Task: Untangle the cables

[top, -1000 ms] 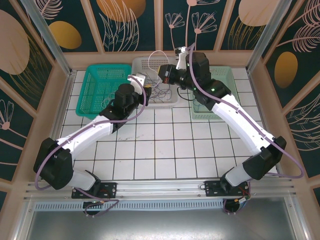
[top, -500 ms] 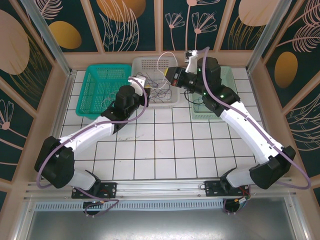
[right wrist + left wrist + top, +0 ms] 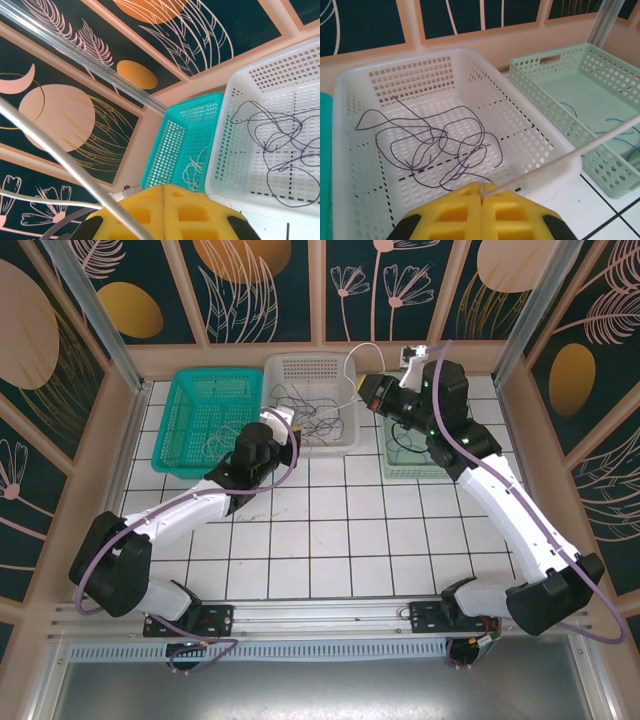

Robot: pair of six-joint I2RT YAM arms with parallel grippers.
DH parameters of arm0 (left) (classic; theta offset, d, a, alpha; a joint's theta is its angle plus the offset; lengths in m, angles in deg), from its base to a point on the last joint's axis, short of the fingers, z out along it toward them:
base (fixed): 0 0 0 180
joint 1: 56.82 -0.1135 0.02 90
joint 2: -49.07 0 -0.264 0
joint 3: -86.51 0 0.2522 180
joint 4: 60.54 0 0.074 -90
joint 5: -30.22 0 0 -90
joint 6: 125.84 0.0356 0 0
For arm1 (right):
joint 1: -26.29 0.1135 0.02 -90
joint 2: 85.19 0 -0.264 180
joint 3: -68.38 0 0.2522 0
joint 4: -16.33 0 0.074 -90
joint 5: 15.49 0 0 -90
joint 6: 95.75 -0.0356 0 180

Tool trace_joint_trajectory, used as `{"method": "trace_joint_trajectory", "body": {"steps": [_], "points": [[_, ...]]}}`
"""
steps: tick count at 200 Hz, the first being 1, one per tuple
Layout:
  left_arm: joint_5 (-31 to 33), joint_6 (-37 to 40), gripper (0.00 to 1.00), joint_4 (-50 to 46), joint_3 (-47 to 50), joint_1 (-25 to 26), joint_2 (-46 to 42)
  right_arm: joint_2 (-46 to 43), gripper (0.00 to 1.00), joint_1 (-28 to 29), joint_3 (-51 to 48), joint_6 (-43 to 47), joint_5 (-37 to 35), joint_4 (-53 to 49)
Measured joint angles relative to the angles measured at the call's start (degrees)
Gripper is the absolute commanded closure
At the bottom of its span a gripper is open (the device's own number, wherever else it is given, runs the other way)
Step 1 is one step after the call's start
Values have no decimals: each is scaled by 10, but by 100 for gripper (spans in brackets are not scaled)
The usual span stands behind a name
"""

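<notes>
While the left gripper [image 3: 481,194] sits at the near rim of the white basket [image 3: 410,75] with its yellow fingers pressed together, a pale cable [image 3: 560,156] is pinched in the seam between them. From there the cable runs taut up to the right, passing over the basket's near corner and across the pale green basket [image 3: 545,67]. A dark cable [image 3: 440,142] lies in loose tangled loops on the white basket's floor, apart from both grippers. Thin blue strands [image 3: 572,109] lie in the green basket, and a pale coil [image 3: 192,172] rests in the teal basket [image 3: 175,140]. The right gripper [image 3: 164,190] is raised above the baskets with its jaws closed; a pale strand crosses one of its fingers, though whether it is clamped there cannot be told
</notes>
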Motion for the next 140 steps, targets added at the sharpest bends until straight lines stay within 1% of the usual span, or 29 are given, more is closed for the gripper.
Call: {"method": "trace_joint_trajectory", "body": {"steps": [22, 34, 50, 53, 61, 76, 87, 105, 140], "points": [[-12, -5, 97, -1, 7, 0, 0, -1, 100, -5, -9, -7, 5, 2], [-16, -7, 92, -1, 10, 0, 0, -1, 100, -7, -14, -10, 9, 3], [-24, -13, 88, -3, 12, 0, 0, -1, 100, -8, -17, -13, 13, 8], [-25, -15, 86, -4, 12, 0, 0, -1, 100, -8, -17, -13, 14, 9], [-28, -16, 77, -5, 12, 0, 0, -1, 100, -8, -17, -13, 15, 13], [-32, -24, 69, -7, 14, 0, -4, -1, 100, -8, -17, -13, 19, 21], [-40, -29, 61, -8, 17, -1, -13, -1, 100, -8, -17, -12, 20, 23], [-57, -33, 55, -7, 20, -1, -33, -1, 100, -8, -17, -12, 20, 24], [-103, -33, 49, 20, 26, -1, -73, -1, 100, -8, -17, -12, 19, 24]]}}
